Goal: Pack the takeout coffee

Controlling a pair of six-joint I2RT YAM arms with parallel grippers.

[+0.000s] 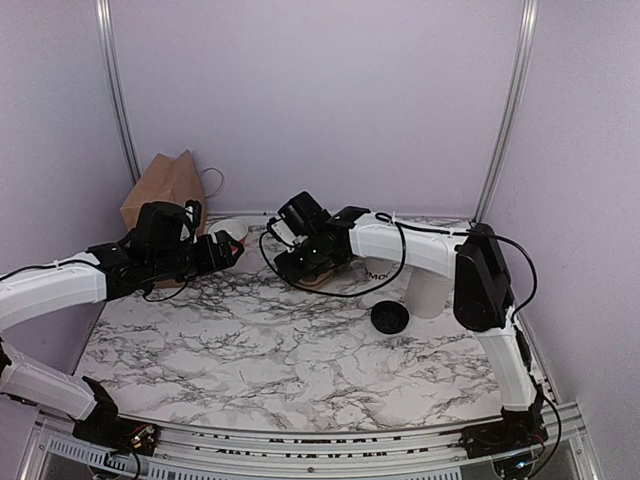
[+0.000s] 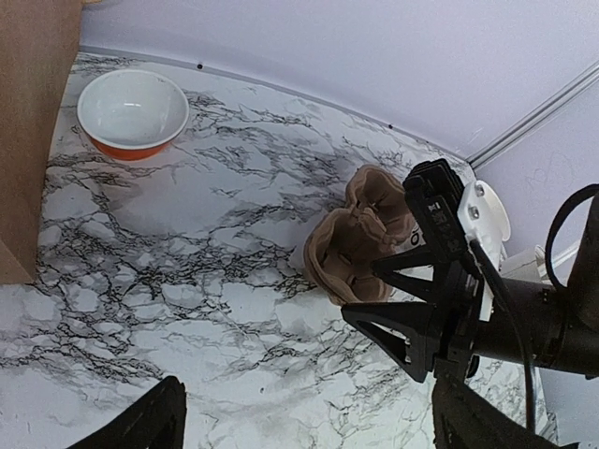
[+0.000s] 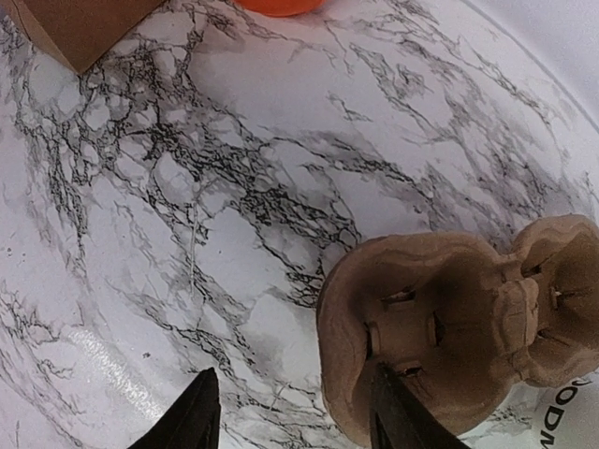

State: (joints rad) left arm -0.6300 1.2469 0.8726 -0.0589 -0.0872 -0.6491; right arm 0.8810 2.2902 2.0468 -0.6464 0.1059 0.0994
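- Bench (image 1: 250,350): white marble-pattern top with black veining, pale walls on three sides.
- Left pincer (image 2: 309,398): spread wide with nothing between its fingers, hovering over bare bench near the back left.
- Right pincer (image 3: 295,374): partly spread and straddling the near wall of the cup carrier, one finger over a pocket, the other outside. A gap shows between the outer finger and the wall.
- Cup carrier (image 3: 449,327): brown moulded pulp with two pockets showing, lying on the bench at centre back, both pockets empty.
- Takeout cup (image 1: 378,268): white paper with black lettering low on its side. It stands upright on the bench just right of the carrier, partly hidden under the right forearm, with no lid on it.
- Lid (image 1: 390,317): round, black, flat on the bench just in front of the cup, apart from it.
- Plain white container (image 1: 430,292): upright, just right of the lettered cup; what kind it is cannot be told.
- Bowl (image 2: 131,108): white inside, orange outside, empty, at the back left.
- Paper bag (image 1: 165,185): brown, standing in the back-left corner beside the bowl.
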